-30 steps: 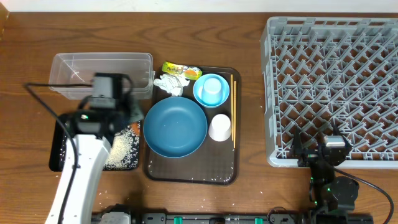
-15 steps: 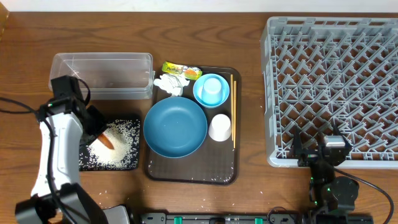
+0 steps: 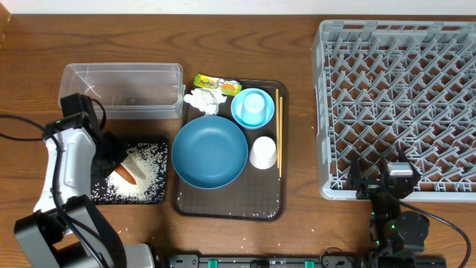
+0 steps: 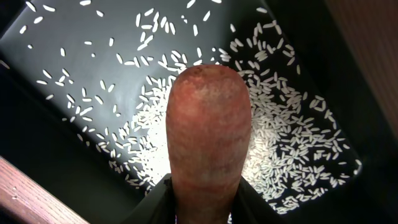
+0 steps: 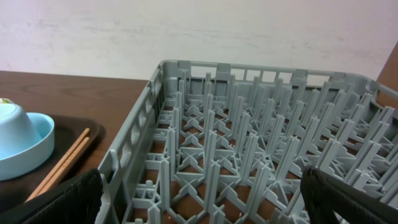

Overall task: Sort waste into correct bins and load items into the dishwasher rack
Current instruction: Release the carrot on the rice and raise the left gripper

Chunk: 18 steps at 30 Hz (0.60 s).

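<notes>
Left gripper (image 3: 111, 162): jaws flank the orange carrot (image 4: 208, 130) base; clamping cannot be confirmed. Directly ahead, the carrot tip lies over rice grains (image 4: 280, 155) inside the black tray (image 4: 74, 37), presumably the food-waste bin. Right gripper (image 5: 202, 193): spread wide, empty.

You are seeing even, soft light overhead; at the left wrist, glare is whitening rice (image 4: 277, 152) around the carrot (image 4: 208, 124).

carrot (image 3: 124, 174) on rice (image 3: 149, 165) in black tray (image 3: 141, 200)
</notes>
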Each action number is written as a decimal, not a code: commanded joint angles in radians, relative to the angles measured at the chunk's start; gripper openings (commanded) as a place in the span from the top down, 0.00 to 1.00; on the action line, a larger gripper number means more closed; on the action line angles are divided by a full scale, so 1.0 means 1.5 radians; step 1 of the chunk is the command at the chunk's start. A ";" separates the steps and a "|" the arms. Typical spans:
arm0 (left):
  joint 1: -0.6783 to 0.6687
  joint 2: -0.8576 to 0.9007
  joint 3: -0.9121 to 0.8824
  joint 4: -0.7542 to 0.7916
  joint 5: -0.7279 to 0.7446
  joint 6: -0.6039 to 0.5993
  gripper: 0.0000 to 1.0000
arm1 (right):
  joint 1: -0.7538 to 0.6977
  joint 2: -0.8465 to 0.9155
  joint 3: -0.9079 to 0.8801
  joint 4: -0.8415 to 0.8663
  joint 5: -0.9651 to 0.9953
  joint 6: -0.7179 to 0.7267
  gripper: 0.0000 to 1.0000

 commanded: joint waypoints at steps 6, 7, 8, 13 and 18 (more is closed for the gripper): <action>0.004 0.009 0.003 -0.005 0.002 -0.006 0.58 | 0.010 -0.001 -0.001 -0.003 0.000 -0.008 0.01; 0.004 0.009 0.003 -0.005 0.001 -0.006 0.59 | 0.010 -0.001 -0.001 -0.003 0.000 -0.008 0.01; 0.004 0.009 0.003 -0.005 0.001 -0.006 0.58 | 0.010 -0.001 -0.001 -0.003 0.000 -0.008 0.01; 0.004 0.009 0.003 -0.005 0.002 -0.007 0.58 | 0.010 -0.001 -0.001 -0.003 0.000 -0.008 0.01; 0.004 0.002 0.007 -0.015 0.024 -0.006 0.58 | 0.010 -0.001 -0.001 -0.003 0.000 -0.008 0.01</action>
